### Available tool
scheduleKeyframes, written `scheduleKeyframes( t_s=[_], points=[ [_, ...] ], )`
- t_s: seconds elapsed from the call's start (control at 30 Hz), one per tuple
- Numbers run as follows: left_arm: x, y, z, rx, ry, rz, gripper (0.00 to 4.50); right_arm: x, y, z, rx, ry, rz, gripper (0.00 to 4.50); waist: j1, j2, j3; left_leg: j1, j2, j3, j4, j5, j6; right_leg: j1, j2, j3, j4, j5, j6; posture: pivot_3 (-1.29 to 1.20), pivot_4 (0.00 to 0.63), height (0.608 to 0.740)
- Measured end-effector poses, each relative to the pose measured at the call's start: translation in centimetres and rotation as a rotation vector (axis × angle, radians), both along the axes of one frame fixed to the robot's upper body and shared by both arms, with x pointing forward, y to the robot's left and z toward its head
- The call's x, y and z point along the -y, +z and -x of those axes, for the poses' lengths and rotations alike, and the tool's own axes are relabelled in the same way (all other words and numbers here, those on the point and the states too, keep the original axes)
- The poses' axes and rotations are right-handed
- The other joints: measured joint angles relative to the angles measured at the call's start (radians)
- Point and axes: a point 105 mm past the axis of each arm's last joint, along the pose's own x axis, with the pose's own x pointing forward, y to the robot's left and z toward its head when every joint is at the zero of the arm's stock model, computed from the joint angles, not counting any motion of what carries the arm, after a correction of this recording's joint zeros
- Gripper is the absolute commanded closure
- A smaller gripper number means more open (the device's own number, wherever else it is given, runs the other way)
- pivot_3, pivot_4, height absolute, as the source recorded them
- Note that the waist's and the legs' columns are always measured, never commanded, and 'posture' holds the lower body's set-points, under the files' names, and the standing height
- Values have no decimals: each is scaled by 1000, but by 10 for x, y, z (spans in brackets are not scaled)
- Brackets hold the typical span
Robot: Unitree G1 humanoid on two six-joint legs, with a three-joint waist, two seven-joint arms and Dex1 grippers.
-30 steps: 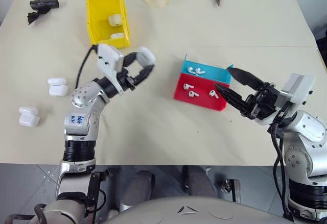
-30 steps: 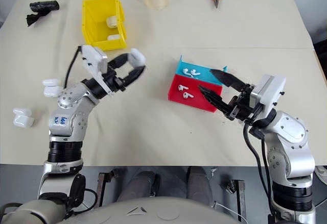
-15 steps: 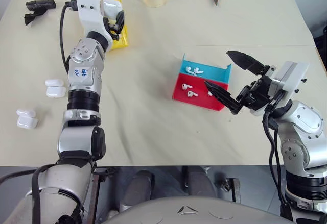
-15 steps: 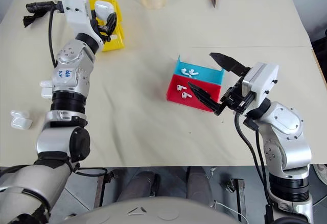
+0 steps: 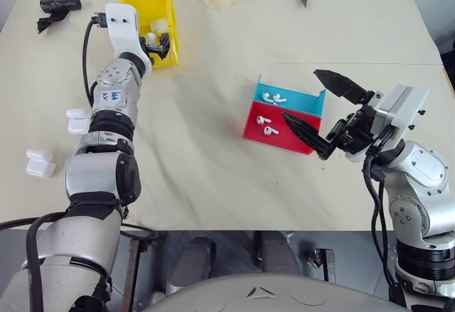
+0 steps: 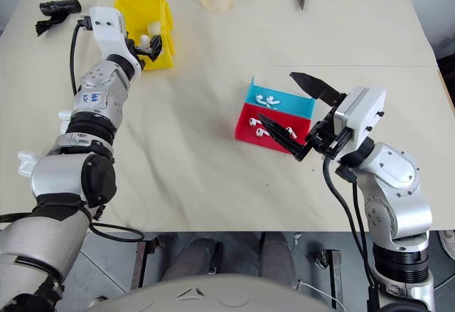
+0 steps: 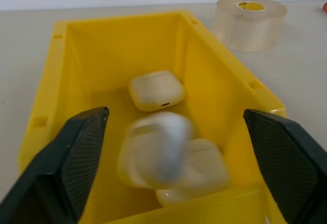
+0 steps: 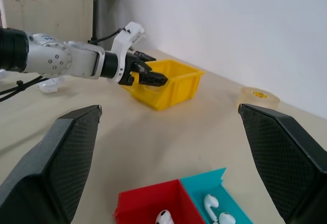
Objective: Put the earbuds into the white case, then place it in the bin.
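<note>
From your head view, the left gripper (image 5: pixel 158 42) sits at the bin (image 5: pixel 135 6), the right gripper (image 5: pixel 316 109) spread empty beside the tray (image 5: pixel 302 102) holding earbuds (image 5: pixel 272 99). Your left wrist view shows wide fingers (image 7: pixel 66 168) and a blurred white case (image 7: pixel 153 147) between them, above two others in the bin.
</note>
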Motion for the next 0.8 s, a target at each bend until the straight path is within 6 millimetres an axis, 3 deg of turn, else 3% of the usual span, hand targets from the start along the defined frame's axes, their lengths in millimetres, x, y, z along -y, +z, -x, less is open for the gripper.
scheduleKeyframes(
  t_s=[0.2,0.43,0.63,0.8],
  points=[
    [15,3,16,86,-190,-101,35,2,-5,1,-8,26,4,0,-2,0,0,0,1,0,0,0,0,0,0,0,0,0,0,0,150,740],
    [38,-34,87,52,-617,-201,35,9,-20,1,-62,70,62,0,-23,0,0,0,2,-2,-1,0,0,-1,0,0,-2,0,0,0,150,740],
    [28,-48,154,23,-929,-278,35,21,-32,4,-118,118,139,0,-25,1,-1,1,2,-2,-2,0,0,-1,0,0,-6,0,0,0,150,740],
    [30,-49,178,45,-1005,-393,35,38,-44,11,-176,171,256,0,-9,1,-1,2,1,-5,-2,-1,1,7,0,-1,-13,0,0,0,150,740]
  ],
)
